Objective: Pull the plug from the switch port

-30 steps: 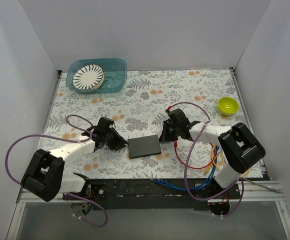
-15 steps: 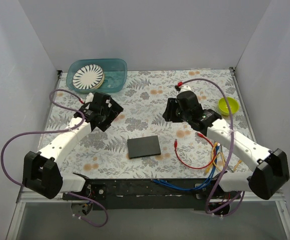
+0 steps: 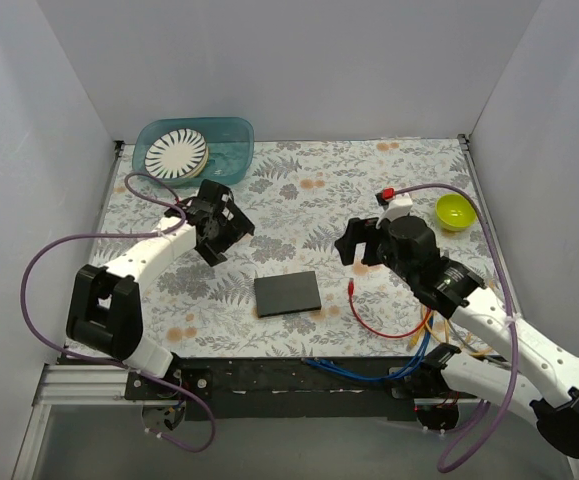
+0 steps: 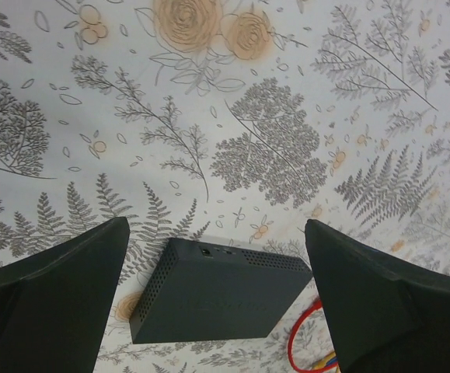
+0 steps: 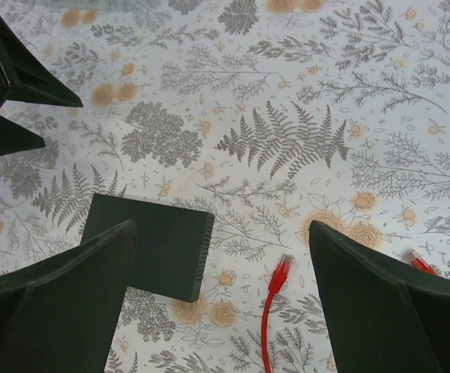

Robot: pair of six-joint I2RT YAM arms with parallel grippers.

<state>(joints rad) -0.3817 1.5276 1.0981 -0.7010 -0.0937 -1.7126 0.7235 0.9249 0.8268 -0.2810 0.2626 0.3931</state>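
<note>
The floral-patterned counter [image 3: 299, 190] is carrying the whole workspace, and both arms are now standing lifted above it. A second earlier they were working low at the two short ends of the switch. The left gripper [image 3: 221, 238] is hovering up and to the left of the switch, short of the teal tub [image 3: 231, 150] in the far left corner. Its jaws are standing fully apart and are holding nothing, where a moment ago they were nearly closed. The right gripper [image 3: 349, 245] is hovering above and to the right of the switch. Its jaws are likewise standing wide open and empty, having gone from fully closed to fully spread within the last second. The switch [image 3: 288, 293] is lying flat near the front middle of the counter, between the two grippers and touched by neither, in the same place as before. The red cable [image 3: 369, 325] is trailing in a loose loop over the counter to the right of the switch. Its red plug [image 5: 284, 268] is resting on the counter just beside the switch's right end, clearly apart from it. The socket edge is showing only partly in the left wrist view. No connector appears to be seated there, though the small ports are hard to read. Taken together, the release of both jaws and the free plug are indicating that the extraction is complete and the arms are clearing the work area.
</note>
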